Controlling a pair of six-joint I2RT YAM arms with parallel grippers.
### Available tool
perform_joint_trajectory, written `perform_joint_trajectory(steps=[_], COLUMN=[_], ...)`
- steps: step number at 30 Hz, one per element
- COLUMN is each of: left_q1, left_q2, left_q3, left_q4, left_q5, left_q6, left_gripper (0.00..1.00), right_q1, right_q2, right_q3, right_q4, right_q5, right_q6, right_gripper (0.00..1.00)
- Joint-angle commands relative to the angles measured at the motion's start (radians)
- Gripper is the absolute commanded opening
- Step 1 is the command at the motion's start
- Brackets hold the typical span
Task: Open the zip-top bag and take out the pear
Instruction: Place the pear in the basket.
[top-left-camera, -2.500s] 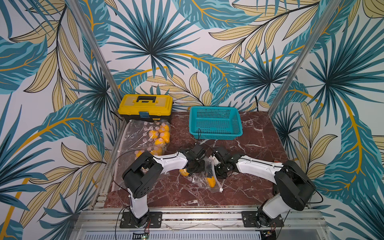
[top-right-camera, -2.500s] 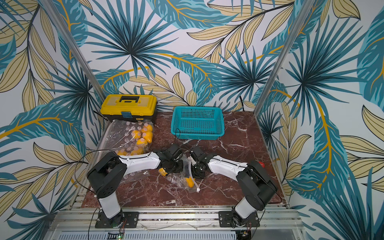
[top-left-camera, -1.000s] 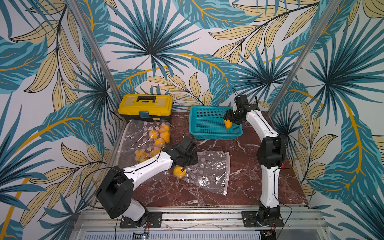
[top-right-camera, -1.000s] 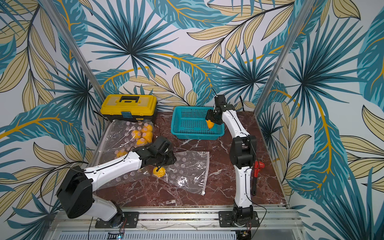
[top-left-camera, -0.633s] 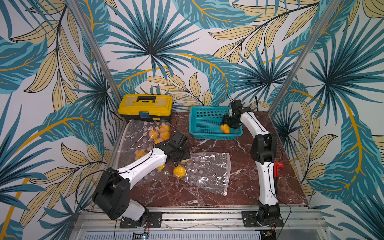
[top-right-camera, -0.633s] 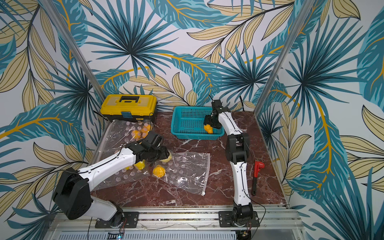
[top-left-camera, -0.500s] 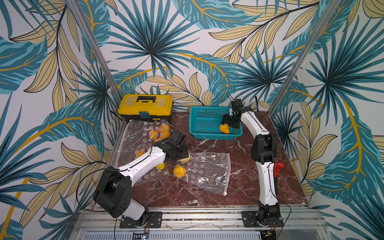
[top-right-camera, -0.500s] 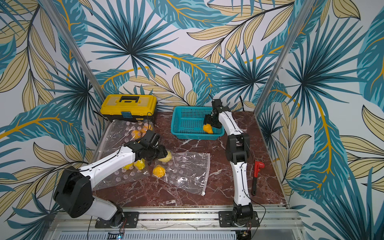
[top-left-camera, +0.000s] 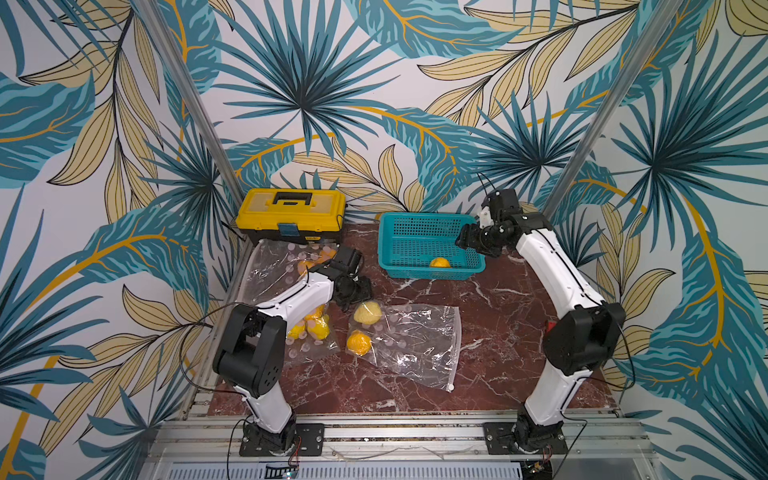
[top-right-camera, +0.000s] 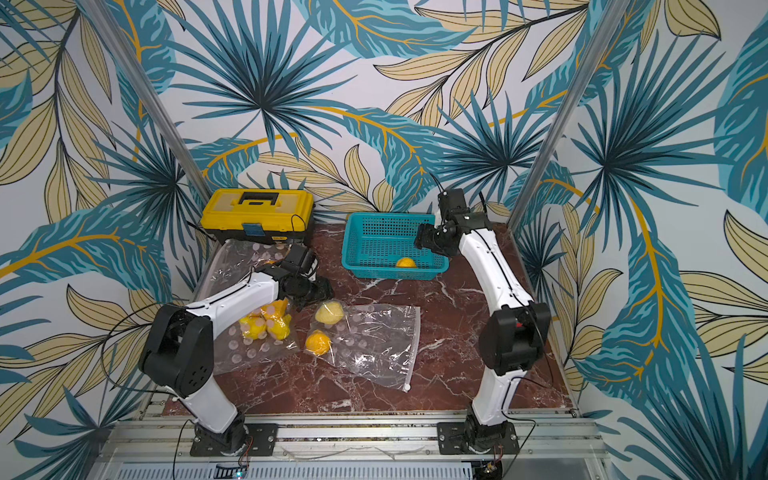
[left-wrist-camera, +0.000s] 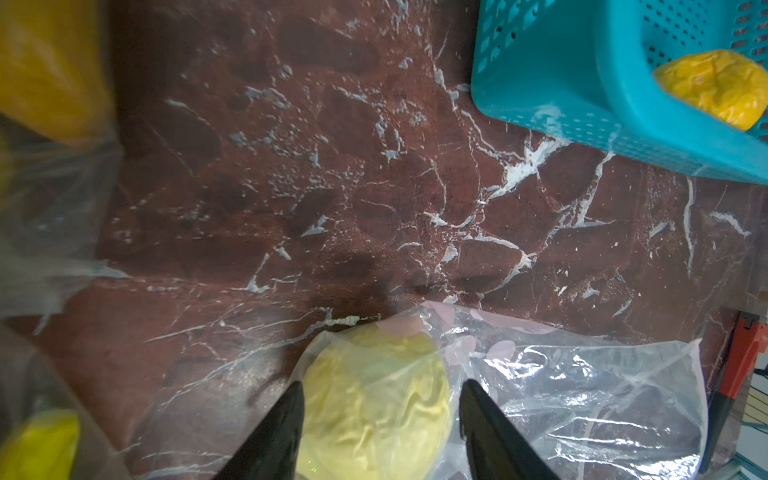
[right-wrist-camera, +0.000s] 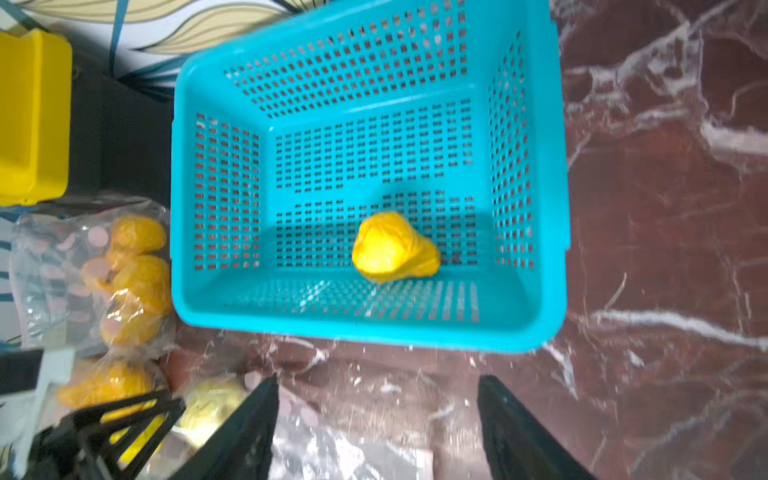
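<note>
We are looking down on a dark red marble table, with a yellow toolbox and a teal basket standing side by side along its far edge. The zip-top bag is lying flat near the middle of the table, its mouth facing the right arm's side. A second clear bag holding several yellow fruits is lying just beside it, partly under that arm.

The left gripper is hanging by the closed end of the zip-top bag. In its wrist view we are seeing the left gripper with its jaws parted on either side of a pale pear, though we cannot tell whether they are touching it. The right gripper is hovering over the basket's right side. Its wrist view is showing its jaws spread wide with nothing between them.

One yellow pear is resting on the basket floor, close to the near wall. The pale pear is sitting inside the bag at its closed end, and an orange pear is lying beside it, nearer to us.
</note>
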Motion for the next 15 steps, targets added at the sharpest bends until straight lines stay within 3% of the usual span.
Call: perform_joint_trajectory(steps=[1,4,7,12,15], left_q1=[0.002,0.003,0.004,0.003,0.003], left_q2=[0.009,0.009,0.008,-0.004,-0.014], left_q3=[0.007,-0.027,-0.058,-0.083,-0.082], left_q4=[0.025,0.038,0.056,0.073,0.073], left_q5=[0.064,0.081,0.093,0.097,0.101], left_q6=[0.031,0.033,0.035,0.031,0.031], left_gripper=[0.6,0.52,0.38,0.15,0.07], right_q1=[-0.001,-0.001,-0.001,-0.001,-0.001], right_q2=[-0.1,-0.223,-0.31,-0.362,-0.374], right_q3=[-0.203,-0.386,-0.533,-0.747,-0.862], right_q4=[0.001,0.035,0.076,0.228,0.353], right_q5=[0.003,-0.004,-0.054,-0.198,-0.274], right_q6=[0.045,0.08,0.118,0.2,0.255], right_gripper=[0.74,0.72,0.72,0.71,0.7])
